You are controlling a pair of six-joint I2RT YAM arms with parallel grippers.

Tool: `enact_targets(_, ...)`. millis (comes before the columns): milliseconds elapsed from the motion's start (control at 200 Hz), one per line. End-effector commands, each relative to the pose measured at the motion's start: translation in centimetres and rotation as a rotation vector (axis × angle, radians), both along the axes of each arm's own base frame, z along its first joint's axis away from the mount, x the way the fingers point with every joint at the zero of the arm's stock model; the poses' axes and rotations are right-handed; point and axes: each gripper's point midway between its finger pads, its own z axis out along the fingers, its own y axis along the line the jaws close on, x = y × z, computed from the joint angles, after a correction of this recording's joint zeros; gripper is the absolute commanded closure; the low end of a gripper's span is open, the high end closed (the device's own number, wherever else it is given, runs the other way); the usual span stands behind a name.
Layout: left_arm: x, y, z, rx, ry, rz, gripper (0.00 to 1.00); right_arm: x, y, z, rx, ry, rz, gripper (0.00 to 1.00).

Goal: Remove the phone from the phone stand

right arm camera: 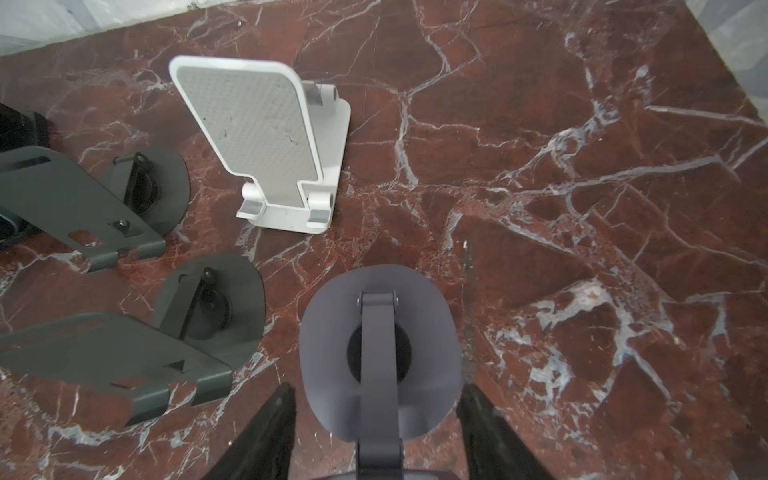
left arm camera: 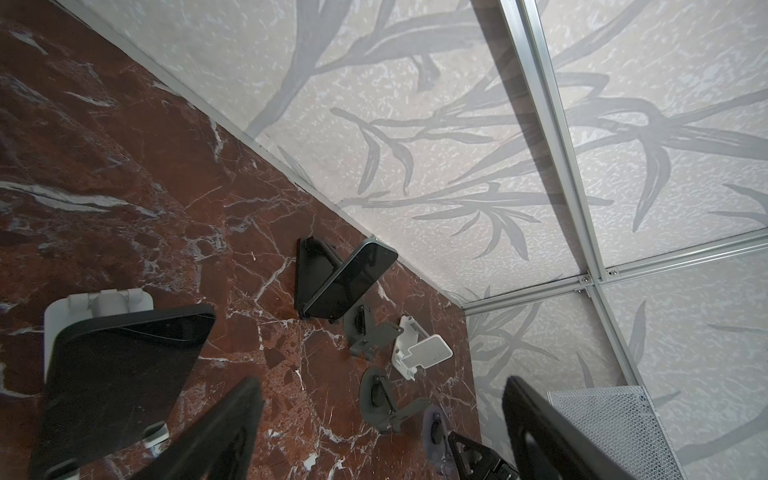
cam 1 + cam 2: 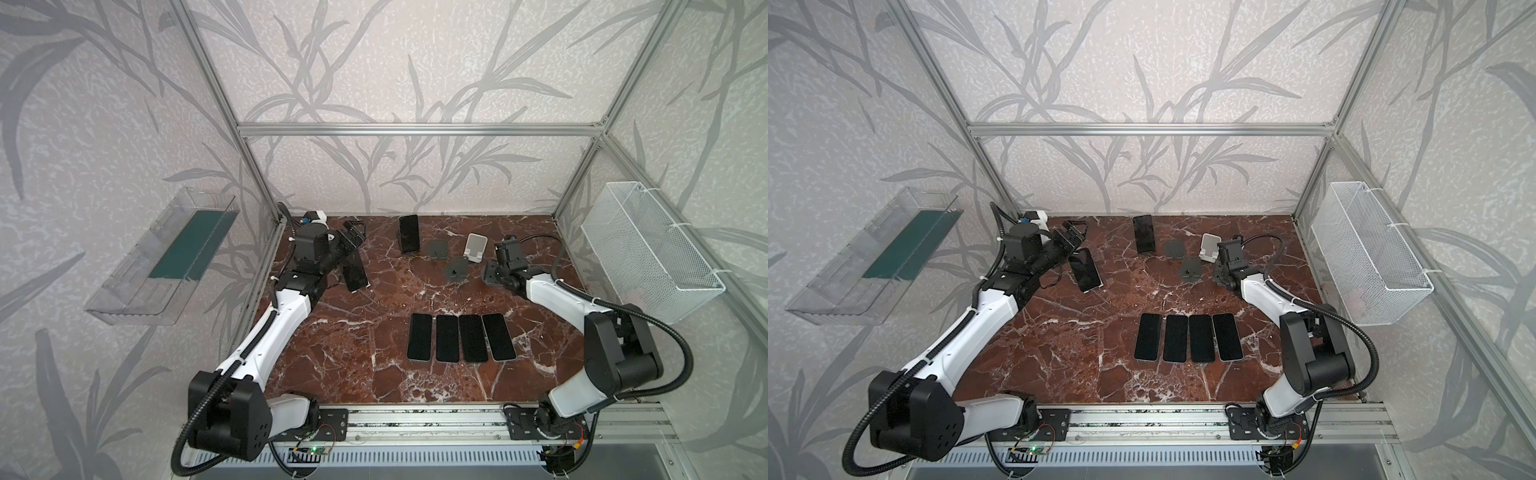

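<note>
Phone [image 3: 355,272] is still on its white stand [image 2: 104,301], beside the left gripper [image 3: 356,233], whose fingers are held apart. Four phones [image 3: 446,338] are laid flat, and a grey stand [image 1: 328,332] is clamped by the right gripper [image 1: 376,399].

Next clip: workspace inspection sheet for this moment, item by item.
Surface: red-brown marble tabletop, no spills seen.
Job's things: black phone on white plastic stand, left; second black phone on black stand, back.
Clutter: four black phones flat in a row; two empty dark grey metal stands; one empty white stand.
End effectors: left end effector open, gripping nothing; right end effector closed on grey oval-based stand.
Cables: black corrugated conduits along both arms.
Surroundings: clear plastic wall tray, white mesh basket, aluminium frame.
</note>
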Motion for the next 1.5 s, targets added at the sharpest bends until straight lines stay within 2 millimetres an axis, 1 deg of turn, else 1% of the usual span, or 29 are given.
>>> enact_targets(0, 0.0, -0.3, 0.0, 0.015, -0.005, -0.014, 0.09, 1.7, 0.5, 0.2, 0.012, -0.045, 0.002, 0.50)
enact_targets(80, 0.0, -0.5, 0.1, 0.010, -0.005, -0.022, 0.09, 2.3, 1.0, -0.5, 0.029, -0.033, 0.011, 0.50)
enact_targets(110, 0.0, -0.6, 0.0, 0.009, -0.004, -0.025, 0.09, 2.5, 1.1, -0.3, 0.035, -0.038, 0.011, 0.50)
enact_targets(120, 0.0, -0.6, 0.1, 0.009, -0.005, -0.025, 0.09, 2.5, 1.2, -1.2, 0.033, -0.019, 0.010, 0.50)
enact_targets(140, 0.0, -0.6, 0.1, 0.010, -0.006, -0.027, 0.09, 2.6, 1.2, -1.6, 0.035, -0.008, 0.011, 0.50)
enact_targets(250, 0.0, -0.6, 0.0, 0.012, -0.004, -0.025, 0.09, 2.7, 1.6, -2.5, 0.041, 0.029, 0.020, 0.47)
enact_targets(290, 0.1, -0.6, 0.0, 0.013, -0.002, -0.026, 0.09, 2.6, 1.6, -2.7, 0.041, 0.039, 0.019, 0.44)
enact_targets(390, 0.1, -0.4, -0.4, 0.022, 0.008, -0.016, 0.09, 2.1, 1.7, -2.7, 0.047, 0.064, 0.025, 0.32)
enact_targets(510, 0.1, -0.2, -0.4, 0.035, 0.015, -0.004, 0.09, 1.8, 1.6, -0.9, 0.041, 0.044, 0.034, 0.18)
enact_targets(530, 0.1, -0.1, -0.5, 0.041, 0.018, -0.002, 0.09, 1.6, 1.6, -1.0, 0.042, 0.050, 0.040, 0.15)
enact_targets(535, 0.1, -0.1, -0.6, 0.043, 0.020, -0.001, 0.09, 1.7, 1.6, -0.4, 0.045, 0.036, 0.041, 0.15)
enact_targets(545, 0.1, 0.0, -0.6, 0.047, 0.022, 0.001, 0.09, 1.6, 1.6, 0.2, 0.047, 0.026, 0.042, 0.14)
enact_targets(600, -0.1, 0.4, -0.7, 0.080, 0.029, 0.021, 0.08, 1.3, 1.7, 1.8, 0.054, 0.004, 0.052, 0.10)
enact_targets(680, -0.4, 1.3, -1.0, 0.145, 0.053, 0.064, 0.07, 0.6, 1.8, 4.5, 0.066, -0.036, 0.077, 0.08)
enact_targets(745, -0.9, 2.1, -1.4, 0.240, 0.082, 0.118, 0.06, -0.4, 2.3, 6.4, 0.099, -0.073, 0.100, 0.08)
enact_targets(815, -1.4, 2.7, -1.5, 0.371, 0.100, 0.168, 0.05, -1.8, 3.7, 8.2, 0.145, -0.112, 0.155, 0.08)
enact_targets(835, -1.6, 3.0, -1.5, 0.416, 0.107, 0.188, 0.04, -2.2, 4.1, 8.5, 0.152, -0.121, 0.169, 0.07)
enact_targets(875, -1.9, 2.9, -1.5, 0.498, 0.113, 0.200, 0.03, -3.1, 5.0, 9.0, 0.161, -0.136, 0.205, 0.08)
enact_targets(995, -2.4, 3.0, -1.4, 0.741, 0.133, 0.273, 0.01, -5.6, 7.5, 9.2, 0.170, -0.163, 0.301, 0.07)
enact_targets(1080, -2.6, 3.3, -1.7, 0.842, 0.157, 0.333, 0.01, -6.9, 8.8, 9.0, 0.222, -0.173, 0.335, 0.07)
enact_targets(1160, -2.8, 3.6, -2.4, 0.865, 0.173, 0.376, 0.01, -8.0, 9.7, 9.3, 0.270, -0.196, 0.359, 0.07)
enact_targets(1305, -2.7, 2.8, -4.1, 0.859, 0.207, 0.327, 0.01, -10.2, 11.1, 10.4, 0.335, -0.210, 0.426, 0.07)
enact_targets(1325, -2.6, 2.7, -4.3, 0.864, 0.214, 0.317, 0.01, -10.5, 11.2, 10.3, 0.343, -0.207, 0.435, 0.07)
enact_targets(1415, -2.3, 2.7, -5.3, 0.899, 0.263, 0.304, 0.01, -11.0, 11.9, 10.0, 0.402, -0.219, 0.462, 0.07)
enact_targets(1495, -1.8, 2.3, -6.0, 0.929, 0.304, 0.277, 0.01, -10.9, 12.6, 9.8, 0.442, -0.229, 0.477, 0.07)
